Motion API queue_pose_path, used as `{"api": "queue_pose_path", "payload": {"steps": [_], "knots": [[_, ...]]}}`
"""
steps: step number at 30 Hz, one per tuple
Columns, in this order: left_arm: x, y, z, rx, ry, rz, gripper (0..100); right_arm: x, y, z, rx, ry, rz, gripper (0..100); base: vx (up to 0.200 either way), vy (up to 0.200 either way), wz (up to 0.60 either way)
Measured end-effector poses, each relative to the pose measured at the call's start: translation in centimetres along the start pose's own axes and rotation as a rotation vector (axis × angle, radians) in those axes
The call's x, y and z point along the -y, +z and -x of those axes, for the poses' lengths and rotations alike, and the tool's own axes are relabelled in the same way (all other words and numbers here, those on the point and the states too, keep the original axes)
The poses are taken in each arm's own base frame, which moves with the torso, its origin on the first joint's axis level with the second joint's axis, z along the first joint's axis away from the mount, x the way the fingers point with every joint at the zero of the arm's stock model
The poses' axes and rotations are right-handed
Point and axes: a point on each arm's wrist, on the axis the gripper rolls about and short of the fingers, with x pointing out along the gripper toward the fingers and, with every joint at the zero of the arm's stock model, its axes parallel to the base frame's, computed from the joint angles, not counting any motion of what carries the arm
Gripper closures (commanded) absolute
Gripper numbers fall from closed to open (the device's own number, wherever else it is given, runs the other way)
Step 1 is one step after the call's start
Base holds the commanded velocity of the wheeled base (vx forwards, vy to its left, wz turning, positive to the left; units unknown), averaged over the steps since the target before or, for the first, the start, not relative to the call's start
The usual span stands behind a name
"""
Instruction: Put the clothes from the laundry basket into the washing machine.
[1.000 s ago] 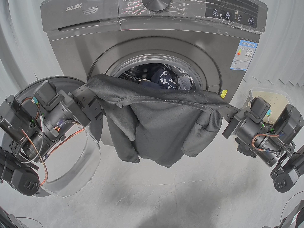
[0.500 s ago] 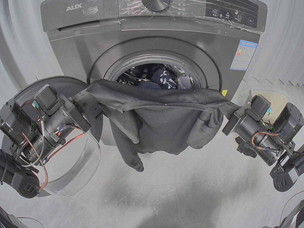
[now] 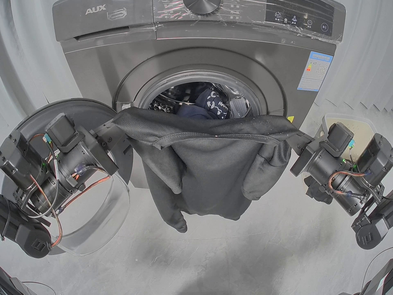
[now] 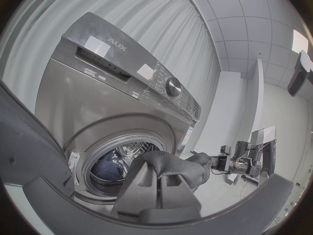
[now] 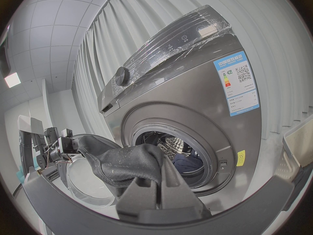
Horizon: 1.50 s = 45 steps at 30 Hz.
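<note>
Left claw (image 3: pixel 118 124): pressed together on one top corner of the dark garment (image 3: pixel 204 164), at 9 o'clock in the head view; its wrist view shows cloth bunched over the closed tips.
Right claw (image 3: pixel 295 138): pinching the opposite top corner, at 3 o'clock, roughly level with the left one.
Garment: stretched between the two claws like washing on a line. The body and sleeves hang toward 6 o'clock, clear of the floor (image 3: pixel 245 250). The top edge sits just in front of the lower lip of the drum mouth, and none of it appears to be inside.
Drum (image 3: pixel 163 99): open at 12 o'clock from the garment, with dark blue clothes (image 3: pixel 211 101) already lying in it.
Washing machine (image 3: pixel 102 62): faces the robot squarely.
Door (image 3: pixel 77 113): swung wide toward 8 o'clock, behind the left arm.
Laundry basket (image 3: pixel 360 125): probably the pale perforated container at 3 o'clock behind the right arm; its contents are hidden.
Done so far: at least a few pieces are loaded, and this one is lifted and lined up with the opening.
Left to do: carry the stretched edge up and forward through the mouth, let go, and push the hanging part in. Whether more laundry waits in the basket cannot be told.
</note>
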Motion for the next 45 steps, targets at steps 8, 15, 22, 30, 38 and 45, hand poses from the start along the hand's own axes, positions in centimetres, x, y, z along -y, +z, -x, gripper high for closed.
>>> {"api": "queue_pose_path", "payload": {"steps": [8, 15, 22, 30, 38, 45], "knots": [[0.3, -0.3, 0.2, -0.013, -0.009, 0.008, 100, -0.4, -0.4, 0.4, -0.012, 0.012, -0.004, 100, 0.000, 0.000, 0.00], [0.8, -0.4, 0.0, -0.014, -0.031, 0.013, 100, -0.7, 0.1, -0.1, 0.018, 0.015, -0.005, 100, 0.000, 0.000, 0.00], [1.5, -0.4, -0.3, -0.010, -0.061, 0.018, 100, -0.7, 0.4, -0.4, 0.036, 0.011, -0.002, 100, 0.000, 0.000, 0.00], [2.5, -0.5, -1.1, 0.001, -0.082, 0.032, 100, -0.6, 0.1, -0.2, 0.016, 0.006, -0.004, 100, 0.000, 0.000, 0.00], [3.0, -0.4, -1.6, 0.016, -0.090, 0.037, 100, -0.6, -2.1, 0.8, -0.087, 0.001, -0.007, 100, 0.000, 0.000, 0.00], [3.2, -0.4, -1.9, 0.021, -0.097, 0.036, 100, -2.1, -4.6, 1.8, -0.199, 0.057, -0.016, 0, 0.000, 0.000, 0.00]]}}
